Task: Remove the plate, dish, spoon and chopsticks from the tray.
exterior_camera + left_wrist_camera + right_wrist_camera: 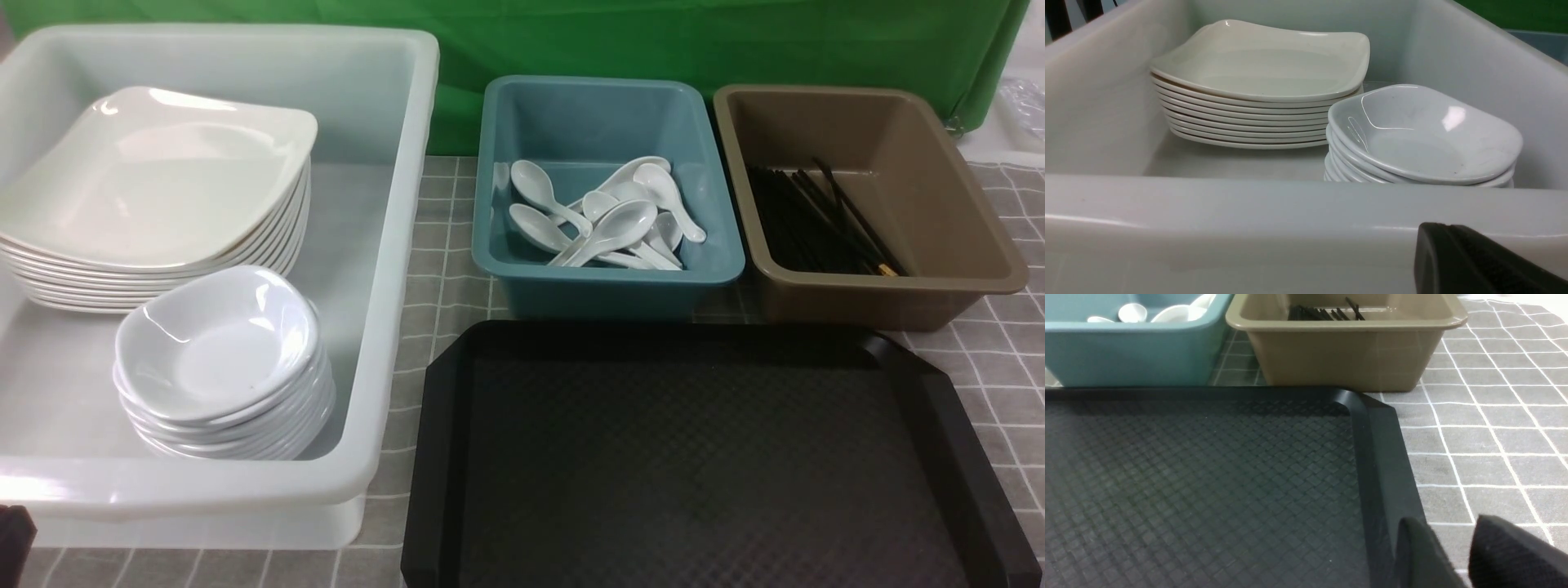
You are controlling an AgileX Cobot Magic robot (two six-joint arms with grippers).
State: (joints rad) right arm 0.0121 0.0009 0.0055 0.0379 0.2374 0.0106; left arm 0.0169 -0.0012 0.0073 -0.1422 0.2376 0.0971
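Here, tray point(702, 457): lower right of front view, bare.
Plates point(155, 188), dishes point(220, 359): stacked in white tub point(392, 245), left.
Spoons point(604, 216): teal bin point(608, 278).
Chopsticks point(816, 220): brown bin point(890, 294).
Left gripper point(1478, 261): fingers together.
Right gripper point(1453, 555): fingers apart, holding nothing.

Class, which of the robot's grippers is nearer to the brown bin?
Right. The right gripper hangs near the black tray's front right, well short of the brown bin; the left gripper sits outside the white tub, opposite side.
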